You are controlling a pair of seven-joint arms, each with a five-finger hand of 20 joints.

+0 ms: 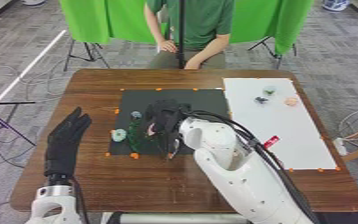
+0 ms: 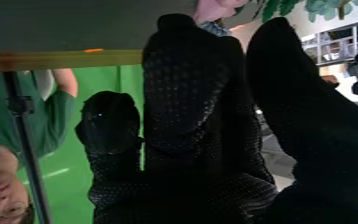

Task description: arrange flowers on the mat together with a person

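From here I see a smooth, rounded white right arm (image 1: 238, 182) with small dark dots on its shell, black cables (image 1: 262, 150) running along it. The white left arm (image 1: 55, 206) has a silvery metal collar (image 1: 59, 181). The right robot hand (image 1: 167, 116) and left robot hand (image 1: 64, 140) wear black fabric gloves, the right one's finely textured.

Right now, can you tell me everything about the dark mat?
The dark mat lies flat in the middle of the brown wooden table, beside the white sheet. It is plain, smooth-looking and four-sided, with little orange bits around its edges. On its left side lie a pale green flower, a bluish flower and green stems. The right robot hand is over its middle and hides part of it. I can't tell if the hand touches it.
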